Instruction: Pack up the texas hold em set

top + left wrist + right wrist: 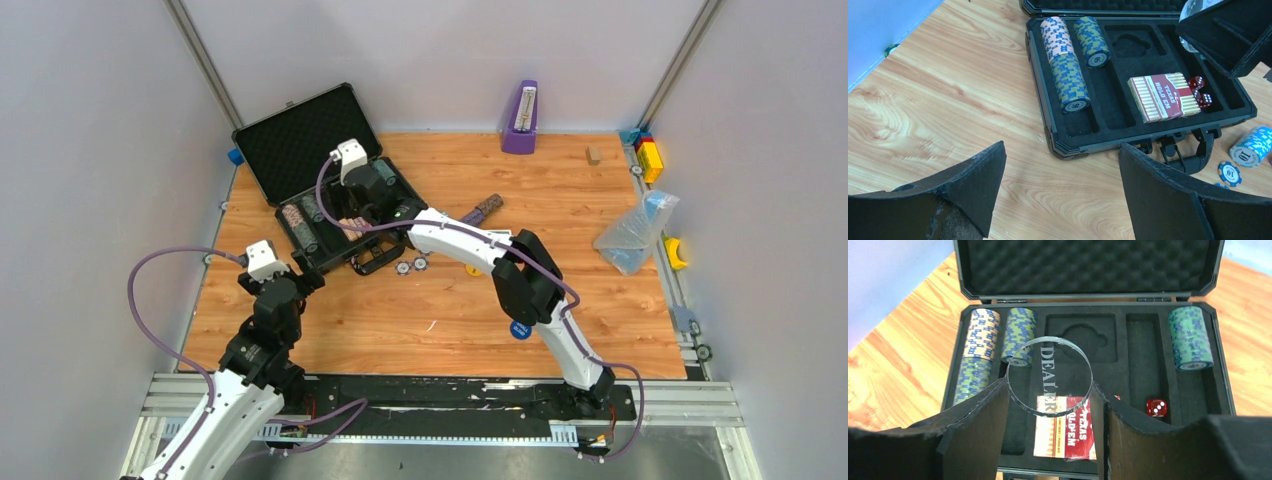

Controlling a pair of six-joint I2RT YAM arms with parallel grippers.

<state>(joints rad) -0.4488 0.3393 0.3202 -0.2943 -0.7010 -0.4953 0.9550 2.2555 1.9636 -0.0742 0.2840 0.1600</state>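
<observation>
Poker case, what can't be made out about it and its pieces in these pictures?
Right wrist view: the card deck is partly covered by the clear dealer button and the right pincer holding it.
Left wrist view: the case's far right end sits behind that pincer; a blue chip roll is cut by the frame edge.
Top view: loose chips are too small to read.

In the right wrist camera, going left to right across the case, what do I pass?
Cream chip roll, blue-and-yellow chip roll, clear dealer button held by the right claw, red die, green chip roll.
</observation>
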